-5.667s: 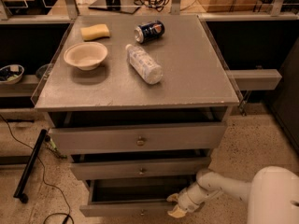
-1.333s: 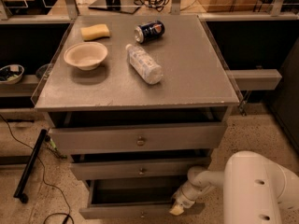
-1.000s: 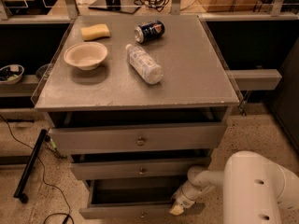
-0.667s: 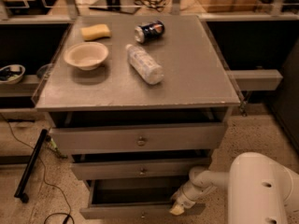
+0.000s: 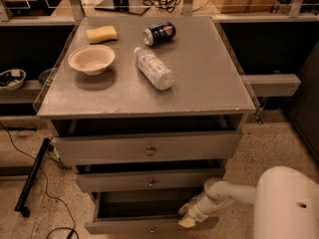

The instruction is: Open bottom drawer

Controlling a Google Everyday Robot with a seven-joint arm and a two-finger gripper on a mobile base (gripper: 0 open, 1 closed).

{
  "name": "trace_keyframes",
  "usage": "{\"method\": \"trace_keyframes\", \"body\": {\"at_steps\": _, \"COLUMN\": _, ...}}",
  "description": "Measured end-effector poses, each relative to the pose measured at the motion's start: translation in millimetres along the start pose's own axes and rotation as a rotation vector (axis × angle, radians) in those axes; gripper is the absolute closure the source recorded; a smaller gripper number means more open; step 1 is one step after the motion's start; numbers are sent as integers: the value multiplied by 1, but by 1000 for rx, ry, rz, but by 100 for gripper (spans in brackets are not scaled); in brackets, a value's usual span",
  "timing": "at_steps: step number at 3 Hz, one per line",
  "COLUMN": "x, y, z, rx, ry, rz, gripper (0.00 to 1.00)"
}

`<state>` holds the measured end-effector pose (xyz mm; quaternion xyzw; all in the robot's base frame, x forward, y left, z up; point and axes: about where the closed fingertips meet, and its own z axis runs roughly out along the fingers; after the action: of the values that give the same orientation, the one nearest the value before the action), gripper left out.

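Observation:
The grey cabinet has three drawer fronts stacked under its top. The bottom drawer [image 5: 124,227] is the lowest and shortest one, pulled out so its dark inside shows above the front panel; its small knob [image 5: 151,229] sits at the frame's lower edge. My gripper [image 5: 188,219] is at the end of the white arm reaching in from the lower right, resting at the drawer's top edge, right of the knob.
The middle drawer [image 5: 149,179] and top drawer [image 5: 147,147] stick out slightly. On the cabinet top lie a bowl [image 5: 91,59], a sponge [image 5: 101,34], a plastic bottle [image 5: 154,67] and a can [image 5: 159,33]. A black cable and bar [image 5: 31,178] lie on the floor at left.
The gripper and bottom drawer stay where they were a second ago. The white arm housing at lower right has shifted slightly rightward.

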<state>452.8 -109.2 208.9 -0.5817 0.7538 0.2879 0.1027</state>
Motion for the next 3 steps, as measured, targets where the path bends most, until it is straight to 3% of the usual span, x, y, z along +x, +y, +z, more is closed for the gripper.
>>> {"method": "trace_keyframes", "body": {"at_steps": 3, "x": -1, "y": -8, "z": -4, "rx": -5, "ry": -4, "rz": 17, "gripper": 100}}
